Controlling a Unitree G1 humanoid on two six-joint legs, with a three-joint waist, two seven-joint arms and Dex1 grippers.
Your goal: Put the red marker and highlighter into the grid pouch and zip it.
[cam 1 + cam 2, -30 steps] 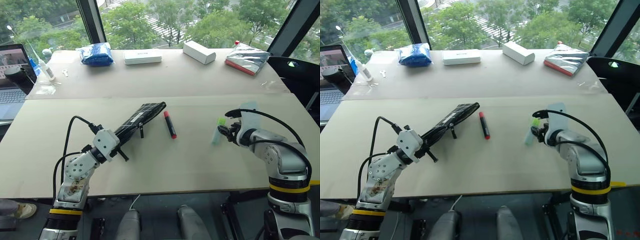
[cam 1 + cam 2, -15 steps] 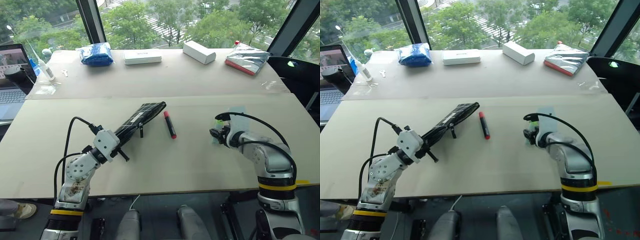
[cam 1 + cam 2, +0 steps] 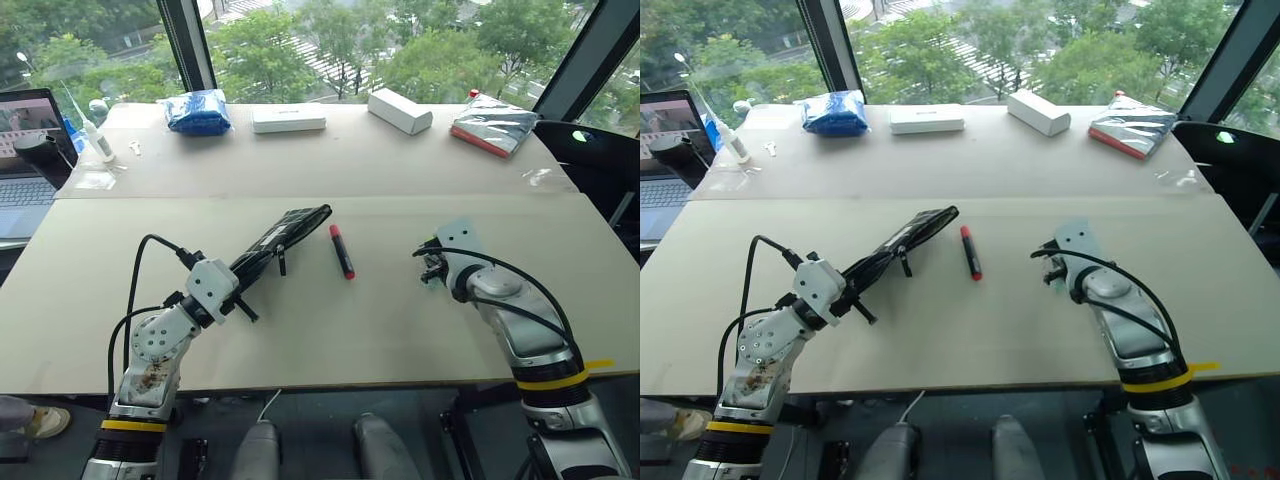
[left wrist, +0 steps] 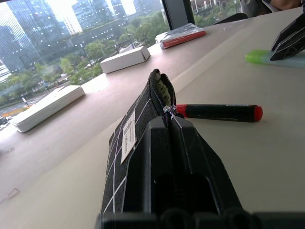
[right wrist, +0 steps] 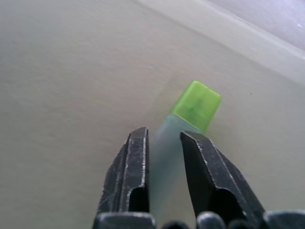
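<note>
item: right claw. fingers closing around the pale body of the highlighter, green cap sticking out past the tips. the pen lies on the desk, right of centre. risk as i judge it: the grip will sit on the smooth translucent barrel, so the pen may pivot or slip out when i lift.

item: left claw. closed together on the near end of the grid pouch, holding it edge-up off the desk, mouth ajar along the top edge. risk: the opening looks narrow; a pen arriving at an angle could catch the lip or push the pouch over, since only one end is held.

item: red marker. lying loose on the desk just beside the pouch's far end, apart from it, between pouch and highlighter. risk: i could knock it and send it rolling while carrying the highlighter across.

item: zipper pull. hanging from the pouch edge. risk: zipping one-handed may just drag the fabric if the left claw's hold is weak.
</note>
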